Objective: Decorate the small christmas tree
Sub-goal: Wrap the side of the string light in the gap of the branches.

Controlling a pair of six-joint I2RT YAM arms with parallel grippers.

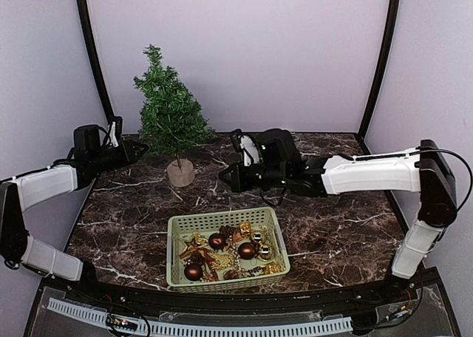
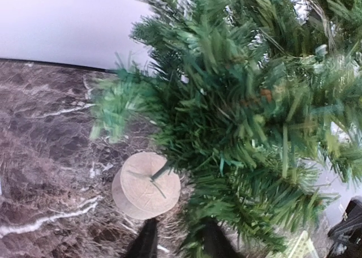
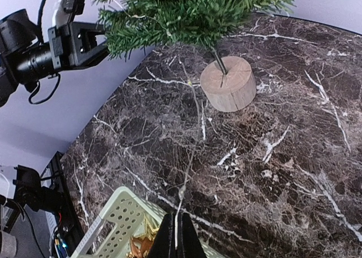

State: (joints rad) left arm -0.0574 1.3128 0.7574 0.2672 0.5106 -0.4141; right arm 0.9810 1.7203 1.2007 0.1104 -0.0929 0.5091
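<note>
Left gripper (image 1: 139,151) sits partly open in the small christmas tree (image 1: 170,115)'s branches, nothing visibly held; right gripper (image 3: 175,238) is pinched shut on a thin strand (image 3: 182,191) running treeward. Tree stands back-left on the table (image 1: 332,226) — light, tippy, soft-bristled; you'd steady it at the trunk (image 3: 218,63). Only the right wrist view shows the strand

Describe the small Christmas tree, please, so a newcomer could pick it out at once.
On the dark marble table, look to the far left side, behind the pale green basket of ornaments. The small christmas tree stands upright there on a round light wooden stump, the only bristly green thing and far taller than the basket.
</note>
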